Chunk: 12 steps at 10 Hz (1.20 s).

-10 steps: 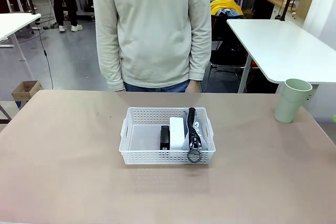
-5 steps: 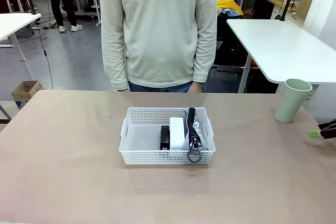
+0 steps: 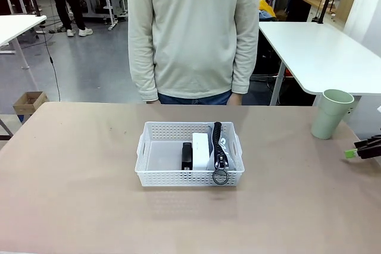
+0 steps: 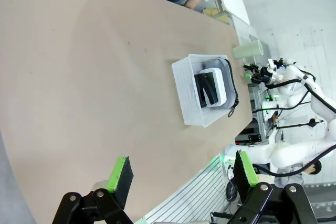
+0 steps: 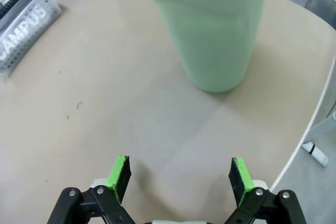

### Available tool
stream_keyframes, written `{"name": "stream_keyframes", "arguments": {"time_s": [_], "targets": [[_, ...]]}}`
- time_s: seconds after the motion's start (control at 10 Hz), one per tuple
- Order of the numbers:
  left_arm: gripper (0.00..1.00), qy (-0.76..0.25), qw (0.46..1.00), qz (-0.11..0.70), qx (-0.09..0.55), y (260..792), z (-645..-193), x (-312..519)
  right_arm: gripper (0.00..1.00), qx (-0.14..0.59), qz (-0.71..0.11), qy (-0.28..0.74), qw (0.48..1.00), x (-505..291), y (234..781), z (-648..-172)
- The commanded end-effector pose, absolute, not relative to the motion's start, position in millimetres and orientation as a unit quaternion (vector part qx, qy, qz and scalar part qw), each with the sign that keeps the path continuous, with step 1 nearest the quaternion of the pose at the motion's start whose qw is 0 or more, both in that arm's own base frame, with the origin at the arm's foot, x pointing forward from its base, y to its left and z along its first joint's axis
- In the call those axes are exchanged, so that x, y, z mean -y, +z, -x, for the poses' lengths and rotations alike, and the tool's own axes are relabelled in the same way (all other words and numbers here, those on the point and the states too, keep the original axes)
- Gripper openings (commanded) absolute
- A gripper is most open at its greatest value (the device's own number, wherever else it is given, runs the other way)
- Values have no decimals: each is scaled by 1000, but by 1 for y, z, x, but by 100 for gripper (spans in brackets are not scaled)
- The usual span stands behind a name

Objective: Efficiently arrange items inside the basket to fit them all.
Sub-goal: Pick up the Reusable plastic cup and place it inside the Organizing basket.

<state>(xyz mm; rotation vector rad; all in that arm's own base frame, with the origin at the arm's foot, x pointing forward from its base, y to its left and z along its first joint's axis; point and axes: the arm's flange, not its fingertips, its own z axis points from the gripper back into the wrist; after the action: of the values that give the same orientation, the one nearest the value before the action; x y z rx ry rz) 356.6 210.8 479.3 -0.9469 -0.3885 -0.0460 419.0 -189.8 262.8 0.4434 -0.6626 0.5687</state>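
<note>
The white lattice basket [image 3: 178,178] sits mid-table. Inside it, left to right, lie a small black stapler [image 3: 187,156], a white rounded box [image 3: 200,150] and a grey zip pouch [image 3: 221,146] on edge, its ring hanging over the front wall. The pale green cup [image 3: 331,113] stands upright on the table at the far right, outside the basket. My right gripper [image 3: 356,150] pokes in from the right edge, below the cup. In its wrist view this gripper [image 5: 181,174] is open and empty, with the cup [image 5: 212,30] just ahead. My left gripper [image 4: 181,174] is open, high above the table.
A person in a pale sweater [image 3: 193,34] stands at the far edge, arms hanging down. Bare table surrounds the basket [image 4: 184,93]. The table's right edge runs close behind the cup [image 4: 248,49]. The basket's corner [image 5: 31,17] shows at the right wrist view's upper left.
My right gripper has come into the front view from the right edge, moving left towards the cup. The person has shifted to the right. Nothing in the basket has moved.
</note>
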Motion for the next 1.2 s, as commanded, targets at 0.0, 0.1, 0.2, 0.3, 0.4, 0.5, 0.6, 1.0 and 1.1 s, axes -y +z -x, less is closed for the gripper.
{"name": "stream_keyframes", "arguments": {"time_s": [0.0, 0.1, 0.2, 0.3, 0.4, 0.5, 0.6, 1.0, 1.1], "targets": [[100, -25, 872, 453, 184, 481, -353, -211, 100, 374, -188, 298, 858, 193, 248, -434], [100, -25, 872, 453, 184, 481, -353, -211, 100, 397, -149, 309, 851, 196, 245, -440], [100, -25, 872, 453, 184, 481, -353, -211, 100, 412, -151, 326, 837, 194, 242, -445], [100, -25, 872, 453, 184, 481, -353, -211, 100, 424, -151, 344, 824, 191, 239, -450], [100, -25, 872, 453, 184, 481, -353, -211, 100, 443, -161, 361, 805, 190, 235, -457], [100, -25, 872, 453, 184, 481, -353, -211, 100, 439, -175, 373, 799, 188, 231, -463], [100, -25, 872, 453, 184, 481, -353, -211, 100, 433, -180, 378, 798, 186, 227, -470], [100, -25, 872, 453, 184, 481, -353, -211, 100, 457, -202, 367, 785, 171, 218, -485], [100, -25, 872, 453, 184, 481, -353, -211, 100, 472, -218, 362, 774, 169, 217, -487]]}}
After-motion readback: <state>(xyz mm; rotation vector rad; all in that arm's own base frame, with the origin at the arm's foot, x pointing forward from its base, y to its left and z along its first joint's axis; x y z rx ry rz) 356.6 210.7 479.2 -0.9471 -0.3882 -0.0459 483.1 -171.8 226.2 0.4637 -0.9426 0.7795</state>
